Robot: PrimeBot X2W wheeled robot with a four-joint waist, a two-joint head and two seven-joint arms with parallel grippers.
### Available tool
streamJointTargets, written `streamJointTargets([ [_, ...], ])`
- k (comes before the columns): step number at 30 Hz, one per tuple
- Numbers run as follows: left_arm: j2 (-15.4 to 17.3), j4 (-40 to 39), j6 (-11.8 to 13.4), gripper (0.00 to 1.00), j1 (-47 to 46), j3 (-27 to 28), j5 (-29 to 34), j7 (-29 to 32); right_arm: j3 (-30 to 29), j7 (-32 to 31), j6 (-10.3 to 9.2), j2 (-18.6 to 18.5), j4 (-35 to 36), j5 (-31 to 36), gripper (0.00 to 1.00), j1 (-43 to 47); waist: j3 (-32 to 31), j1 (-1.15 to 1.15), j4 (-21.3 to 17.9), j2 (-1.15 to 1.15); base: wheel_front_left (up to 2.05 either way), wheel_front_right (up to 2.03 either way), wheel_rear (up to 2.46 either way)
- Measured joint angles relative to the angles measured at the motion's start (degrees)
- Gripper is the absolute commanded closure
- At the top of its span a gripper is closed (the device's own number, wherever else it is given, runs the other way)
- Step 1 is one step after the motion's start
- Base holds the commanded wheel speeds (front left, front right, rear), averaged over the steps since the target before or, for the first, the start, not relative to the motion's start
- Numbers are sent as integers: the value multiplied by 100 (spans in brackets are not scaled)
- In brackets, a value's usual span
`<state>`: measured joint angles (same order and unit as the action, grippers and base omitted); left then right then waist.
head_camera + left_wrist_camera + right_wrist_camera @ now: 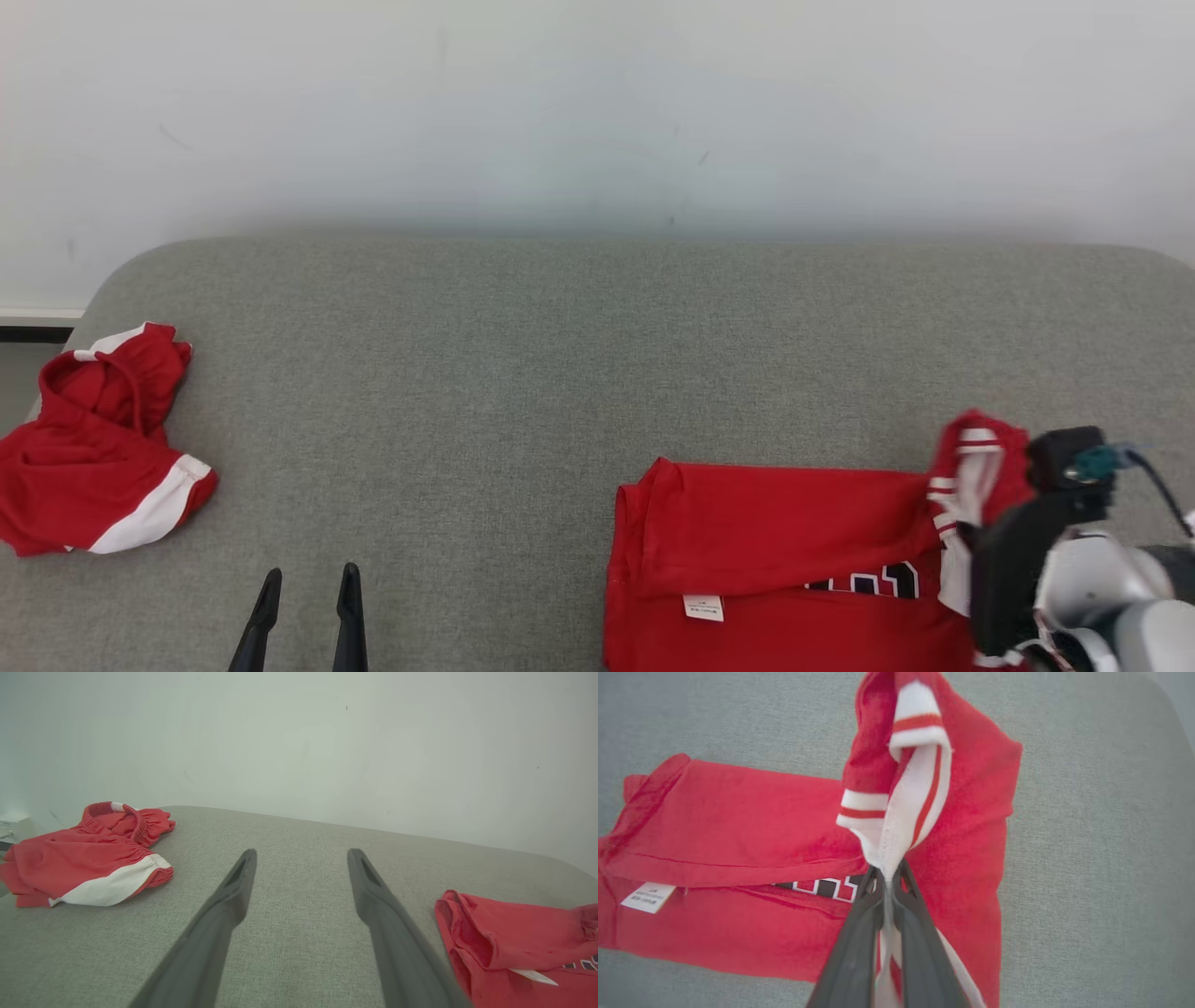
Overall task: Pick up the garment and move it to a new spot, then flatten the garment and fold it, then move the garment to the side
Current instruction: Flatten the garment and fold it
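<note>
The garment [775, 560] is a red jersey with white-and-red striped trim and a white label, lying partly folded on the grey surface at the lower right; it also shows in the left wrist view [518, 947] and the right wrist view [738, 835]. My right gripper [887, 882] is shut on the jersey's white striped edge, which stands lifted above the rest of the cloth. In the head view the right arm [1036, 551] covers that corner. My left gripper [308, 597] [301, 858] stands open over bare grey surface, well left of the jersey, holding nothing.
Red shorts with a white band [93, 448] [88, 858] lie crumpled at the far left edge of the grey padded surface [560, 373]. A pale wall rises behind it. The surface's rounded far edge runs along the wall.
</note>
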<state>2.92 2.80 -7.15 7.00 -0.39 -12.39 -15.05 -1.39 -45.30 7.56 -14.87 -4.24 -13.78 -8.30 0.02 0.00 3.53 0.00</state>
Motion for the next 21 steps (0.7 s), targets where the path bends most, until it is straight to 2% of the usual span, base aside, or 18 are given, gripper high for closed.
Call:
streamJointTargets([
  [4,0,0,9,0,0,-30,-25,0,687,-56,0,186,-36,-209,100,-360,-4,0,30,0,0,0,0],
  [14,-1,11,10,0,-137,-171,-67,0,1449,255,0,818,-1007,-381,100,-1036,126,0,216,0,0,0,0],
  [21,-1,38,34,0,-194,-235,-116,0,1904,555,0,1032,-1714,-489,100,-1430,239,0,397,0,0,0,0],
])
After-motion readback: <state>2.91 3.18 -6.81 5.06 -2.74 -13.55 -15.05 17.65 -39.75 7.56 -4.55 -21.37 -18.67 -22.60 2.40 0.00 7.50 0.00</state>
